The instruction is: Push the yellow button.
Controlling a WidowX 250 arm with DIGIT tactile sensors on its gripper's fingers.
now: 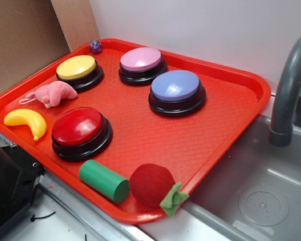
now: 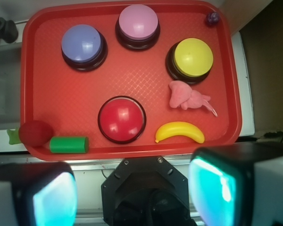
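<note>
Buttons numbering 4 are seen on the red tray [image 1: 241,80]: the yellow button [image 1: 78,68] at its far left corner, with the pink button [image 1: 141,60], the blue button [image 1: 176,86] and the red button [image 1: 79,128] apart from it. A pink plush toy [image 1: 54,94] lies just beside the yellow button, and a yellow banana [image 1: 27,121] nearer the edge. The pincer [image 2: 132,197] is held spread apart off the tray, though its fingers [image 2: 217,188] are blurred.
</note>
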